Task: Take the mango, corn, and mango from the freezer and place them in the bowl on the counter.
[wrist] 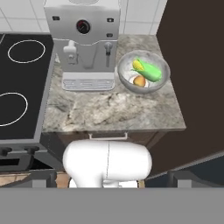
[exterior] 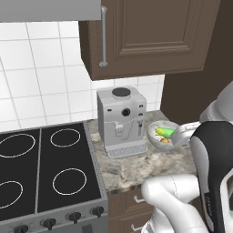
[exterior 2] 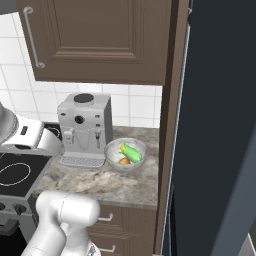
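Observation:
The whitish speckled bowl [wrist: 124,62] stands on the counter [wrist: 109,109], right of the coffee machine. An ear of corn [wrist: 148,69] with green husk lies in it, and one orange mango [wrist: 139,81] rests beside the corn. The same bowl [exterior: 152,132] [exterior 2: 111,150], corn [exterior: 164,132] [exterior 2: 131,151] and mango [exterior: 164,140] [exterior 2: 124,161] show from both base views. My gripper [wrist: 113,178] is open and empty, its dark fingertips [wrist: 41,177] spread wide, high above and in front of the counter's edge. The dark blue-grey freezer [exterior 2: 215,125] rises at the right.
A grey coffee machine [wrist: 83,39] sits on the counter next to a black stove [wrist: 19,74] on the left. Brown wall cabinets [exterior: 145,36] hang overhead. A tall brown panel [exterior 2: 167,150] separates the counter from the freezer. Drawers with silver handles [exterior 2: 107,217] lie below.

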